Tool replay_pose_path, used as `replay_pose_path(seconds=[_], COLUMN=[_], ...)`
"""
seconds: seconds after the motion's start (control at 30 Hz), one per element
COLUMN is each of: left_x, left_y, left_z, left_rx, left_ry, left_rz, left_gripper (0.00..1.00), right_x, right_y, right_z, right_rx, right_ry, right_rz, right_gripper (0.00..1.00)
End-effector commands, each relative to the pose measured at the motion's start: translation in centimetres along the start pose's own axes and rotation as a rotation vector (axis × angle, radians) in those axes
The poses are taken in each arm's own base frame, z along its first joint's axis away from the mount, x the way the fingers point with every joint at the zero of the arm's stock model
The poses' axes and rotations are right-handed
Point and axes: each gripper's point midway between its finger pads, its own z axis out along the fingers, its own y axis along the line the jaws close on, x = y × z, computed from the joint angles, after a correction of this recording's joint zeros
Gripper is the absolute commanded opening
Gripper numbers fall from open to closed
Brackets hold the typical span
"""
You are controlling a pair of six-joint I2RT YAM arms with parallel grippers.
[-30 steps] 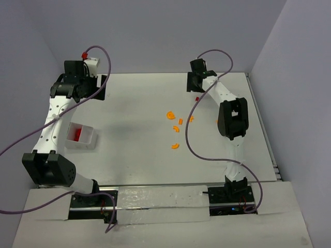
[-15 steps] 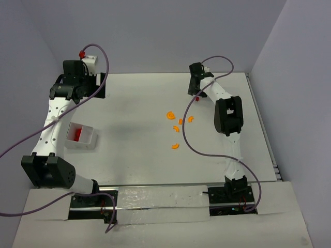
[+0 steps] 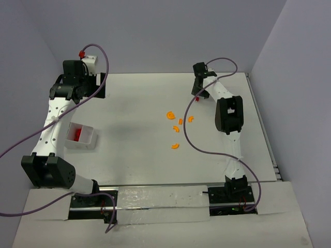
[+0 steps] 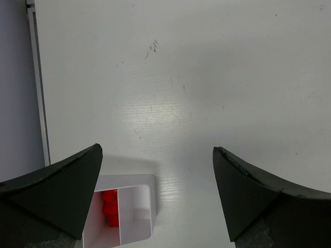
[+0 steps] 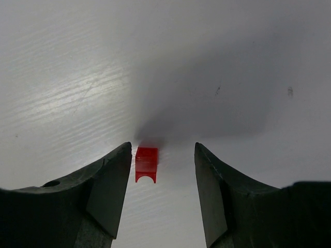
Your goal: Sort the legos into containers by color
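Observation:
A small red lego block (image 5: 146, 163) lies on the table between my right gripper's (image 5: 161, 175) open fingers, close to the left one. In the top view the same red block (image 3: 197, 98) sits just below the right gripper (image 3: 198, 93) right of centre. Several orange curved legos (image 3: 169, 115) lie scattered mid-table. The white tray (image 3: 83, 135) stands at the left with red pieces in one compartment; it also shows in the left wrist view (image 4: 135, 206). My left gripper (image 4: 155, 170) is open and empty, high above the table near the far left corner. No green pieces show.
The table's left edge and wall (image 4: 36, 77) run beside the tray. Purple cables (image 3: 189, 129) loop over both arms. Walls close the table at the back and the right.
My right gripper has shifted a little to the right and down over the red block. The left arm has barely moved.

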Motion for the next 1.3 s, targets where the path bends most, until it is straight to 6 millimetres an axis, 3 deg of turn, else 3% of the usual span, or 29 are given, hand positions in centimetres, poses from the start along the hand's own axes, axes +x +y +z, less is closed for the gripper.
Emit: replay_pose_path(seconds=[0.0, 0.13, 0.27, 0.3, 0.37, 0.43, 0.63, 0.73, 0.83, 1.0, 1.27], left_x=[-1.5, -1.3, -1.2, -1.2, -1.0, -0.9, -0.8, -0.8, -0.7, -0.9, -1.0], left_y=[0.0, 0.1, 0.2, 0.2, 0.3, 0.3, 0.4, 0.4, 0.3, 0.3, 0.3], left_z=[-0.9, -0.9, -1.1, -1.1, -1.2, -1.2, -1.3, -1.4, -1.5, -1.7, -1.8], left_rx=[-0.009, -0.013, -0.019, -0.020, -0.024, -0.024, -0.031, -0.031, -0.025, -0.023, -0.026], left_ry=[-0.061, -0.054, -0.053, -0.055, -0.054, -0.052, -0.053, -0.052, -0.051, -0.056, -0.061], left_rz=[-0.009, -0.003, 0.001, 0.003, 0.006, 0.008, 0.009, 0.009, 0.006, 0.005, 0.007], left_gripper=[0.98, 0.98, 0.98, 0.98, 0.98, 0.98, 0.98, 0.99, 0.99, 0.99, 0.99], right_x=[-0.4, -0.6, 0.1, 0.1, 0.4, 1.0, 2.3, 2.7, 2.8, 2.9, 3.4], right_y=[0.0, 0.0, -0.3, -0.3, -0.5, -0.6, -1.2, -1.5, -1.5, -1.5, -1.5], right_z=[-0.1, -0.1, 0.1, 0.0, 0.1, 0.1, 0.1, -0.1, -0.5, -0.8, -1.1], right_rx=[0.007, 0.015, 0.023, 0.023, 0.028, 0.029, 0.040, 0.042, 0.032, 0.028, 0.017], right_ry=[0.002, 0.001, 0.030, 0.028, 0.036, 0.055, 0.088, 0.099, 0.103, 0.107, 0.119], right_rz=[0.008, -0.008, -0.030, -0.031, -0.034, -0.041, -0.056, -0.063, -0.059, -0.055, -0.061], right_gripper=[0.61, 0.64, 0.60, 0.57, 0.41, 0.35, 0.32, 0.35, 0.51, 0.56, 0.32])
